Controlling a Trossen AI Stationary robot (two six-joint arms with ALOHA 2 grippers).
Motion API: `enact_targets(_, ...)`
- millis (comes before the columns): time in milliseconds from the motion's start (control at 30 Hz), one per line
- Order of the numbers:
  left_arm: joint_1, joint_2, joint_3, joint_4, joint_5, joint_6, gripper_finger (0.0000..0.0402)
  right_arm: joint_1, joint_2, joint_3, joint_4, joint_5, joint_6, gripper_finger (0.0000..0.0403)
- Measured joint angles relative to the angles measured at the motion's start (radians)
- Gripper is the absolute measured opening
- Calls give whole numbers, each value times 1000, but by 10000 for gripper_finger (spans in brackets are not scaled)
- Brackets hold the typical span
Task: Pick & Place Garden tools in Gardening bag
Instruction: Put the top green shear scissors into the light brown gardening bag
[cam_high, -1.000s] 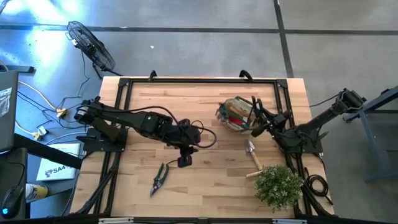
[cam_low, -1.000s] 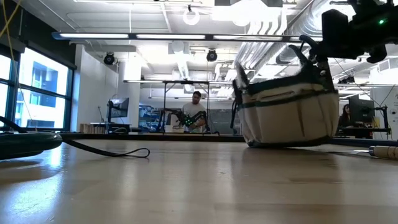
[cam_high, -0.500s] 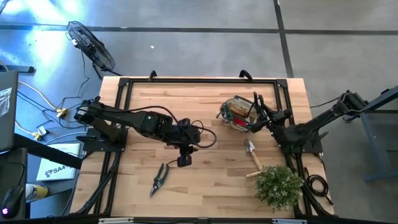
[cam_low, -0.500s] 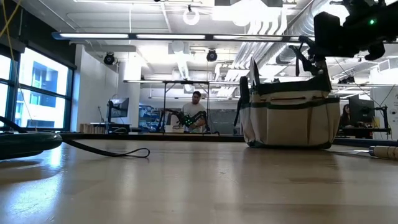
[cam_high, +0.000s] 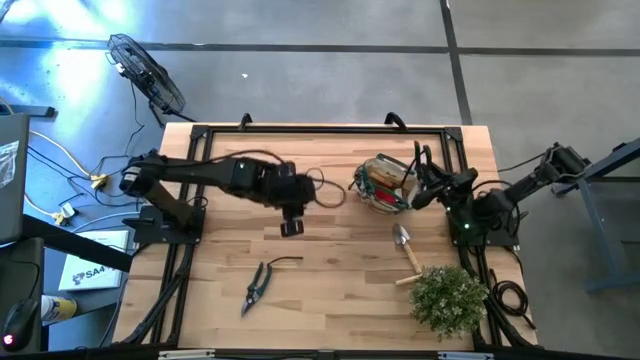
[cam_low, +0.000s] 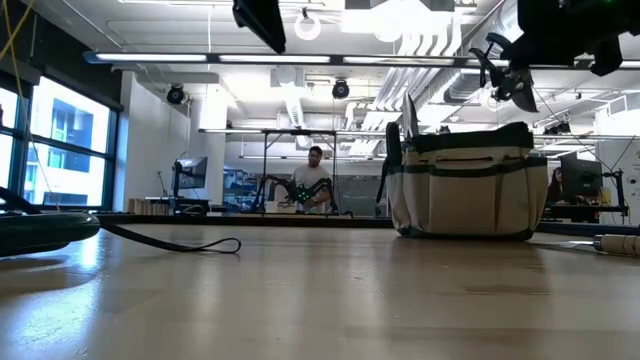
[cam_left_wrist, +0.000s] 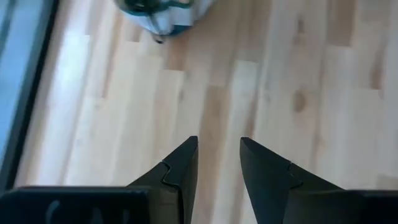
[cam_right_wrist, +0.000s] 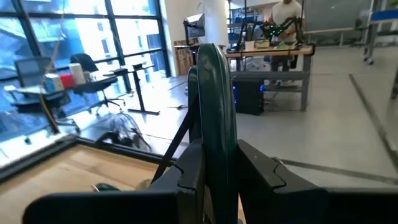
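Note:
The olive-tan gardening bag (cam_high: 380, 183) stands upright on its base at the table's far right, with red fabric and tools inside; it also shows in the low view (cam_low: 465, 190). My right gripper (cam_high: 421, 166) is above the bag's right rim, shut on a tool's dark green handles. Dark pruning shears (cam_high: 257, 285) lie flat near the front, left of centre. A trowel with a pale wooden handle (cam_high: 406, 247) lies flat in front of the bag. My left gripper (cam_high: 291, 226) hovers open and empty above the table's middle. My right gripper pinches the tool's dark green handles between its two fingers (cam_right_wrist: 189, 168). The handles stand up through the gap above the fingertips. The gripper is above the bag's rim (cam_low: 505, 75). The bag rests upright on the table.
A bushy green plant (cam_high: 447, 298) stands at the front right corner, close to the trowel. The shears' thin cord loop (cam_high: 286, 260) lies on the wood beside them. Bare wood lies between the shears and the bag. A black frame (cam_high: 320, 128) edges the table.
My left gripper has gone toward the table's far edge, away from the shears, which stay where they were. My right gripper has risen a little with the green-handled tool. The bag, tilted a second ago, now stands upright.

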Motion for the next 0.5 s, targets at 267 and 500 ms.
enact_targets(267, 125, -1, 0, -41, 28, 49, 113, -150, -107, 0, 62, 0, -201, 54)
enact_targets(500, 213, -1, -31, 26, 112, 109, 113, -292, -393, 1, -231, -8, -200, 54)
